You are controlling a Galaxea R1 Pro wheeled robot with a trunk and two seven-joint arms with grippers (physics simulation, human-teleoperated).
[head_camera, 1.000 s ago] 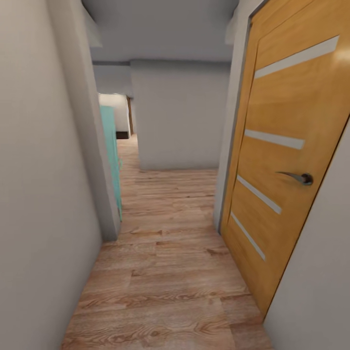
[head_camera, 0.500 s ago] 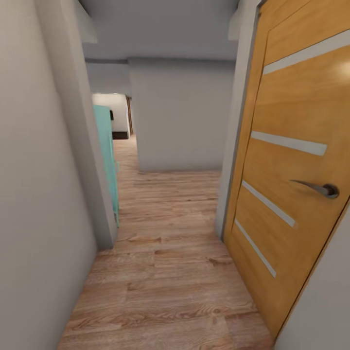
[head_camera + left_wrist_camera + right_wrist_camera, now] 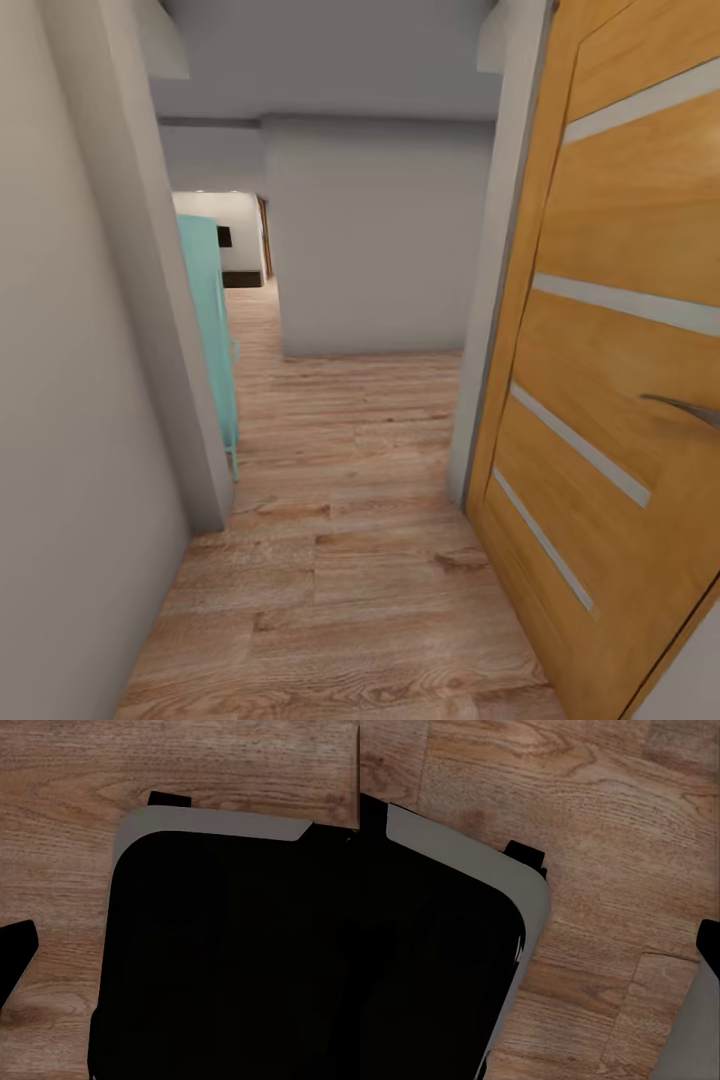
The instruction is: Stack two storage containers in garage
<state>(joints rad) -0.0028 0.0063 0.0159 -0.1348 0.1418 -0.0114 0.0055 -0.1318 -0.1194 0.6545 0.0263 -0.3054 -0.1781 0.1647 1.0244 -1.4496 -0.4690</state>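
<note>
Head view: I face a narrow hallway with a light wood plank floor [image 3: 340, 560]. An orange wooden door [image 3: 620, 340] with pale horizontal stripes and a metal lever handle [image 3: 685, 408] stands at right; a pale grey wall [image 3: 70, 400] at left, a teal cabinet [image 3: 212, 330] past its corner. A grey wall block [image 3: 375, 240] lies ahead. Below each wrist: my own dark base [image 3: 225, 967] with grey trim, over planks [image 3: 607, 832]. Cannot tell whether either end effector is spread or pressed together. Storage containers' location: cannot tell from here.
</note>
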